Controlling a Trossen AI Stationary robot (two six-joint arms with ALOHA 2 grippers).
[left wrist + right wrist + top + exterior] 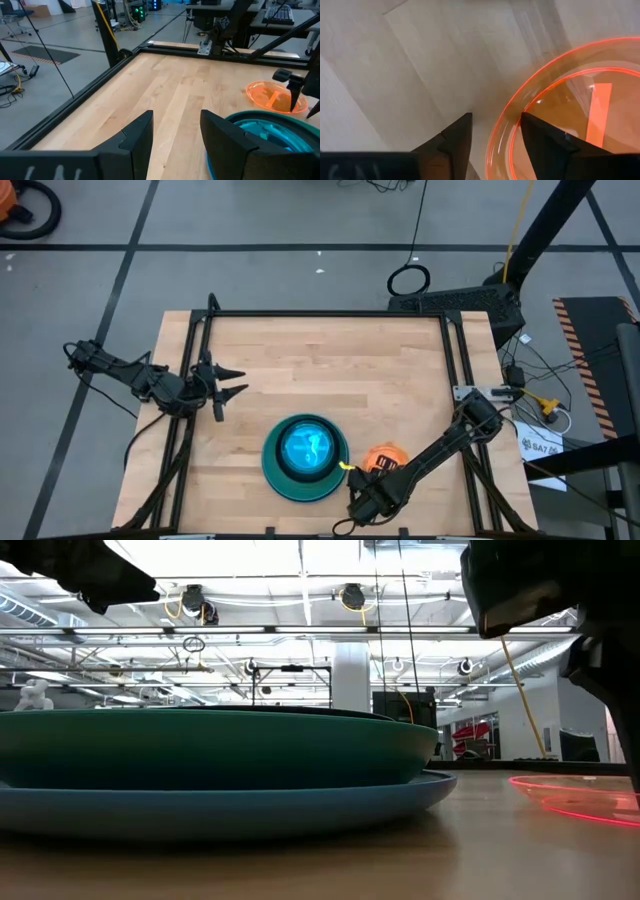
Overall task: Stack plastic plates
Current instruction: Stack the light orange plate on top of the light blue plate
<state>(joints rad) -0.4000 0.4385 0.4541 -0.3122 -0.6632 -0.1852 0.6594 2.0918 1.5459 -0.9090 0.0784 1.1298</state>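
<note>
A stack of plates point(305, 455) sits near the table's near edge. A large blue plate point(200, 808) lies at the bottom, a teal one point(200, 745) on it, and a translucent cyan one point(305, 445) on top. A small translucent orange plate point(388, 452) lies flat on the wood just right of the stack. My right gripper point(495, 132) is open and points down at the orange plate's rim point(520, 90). One finger stands outside the rim and one over the plate's inside. My left gripper point(235, 380) waits open over the table's left part.
Black frame rails point(330, 313) run along the table's far, left and right edges. Bare wood point(340, 370) stretches between the stack and the far rail. Cables and equipment point(540, 405) lie beyond the right edge.
</note>
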